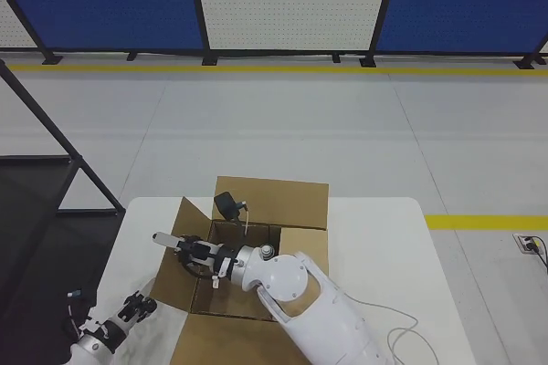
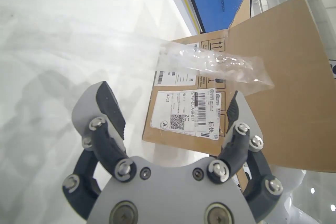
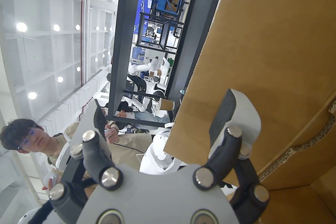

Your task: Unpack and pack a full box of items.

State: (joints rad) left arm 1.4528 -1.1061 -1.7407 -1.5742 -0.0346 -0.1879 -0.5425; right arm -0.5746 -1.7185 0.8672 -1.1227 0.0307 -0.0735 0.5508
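Observation:
An open cardboard box [image 1: 256,274] stands on the white table [image 1: 384,255], its flaps spread outward. My right gripper [image 1: 169,241] is at the box's left flap, open, with the flap's edge [image 3: 199,83] between its fingers [image 3: 225,114] but not clamped. My left gripper [image 1: 139,308] hovers low over the table beside the box's left side, open and holding nothing [image 2: 172,107]. In front of it a clear plastic bag [image 2: 215,64] lies against the labelled box wall [image 2: 275,104]. My right arm's small black wrist camera with a white cord [image 1: 226,204] is above the box's back left corner.
A black metal rack [image 1: 36,182] stands left of the table. A thin cable [image 1: 397,328] trails over the table's right part. Bare table surface lies to the right of the box and at the front left around my left arm.

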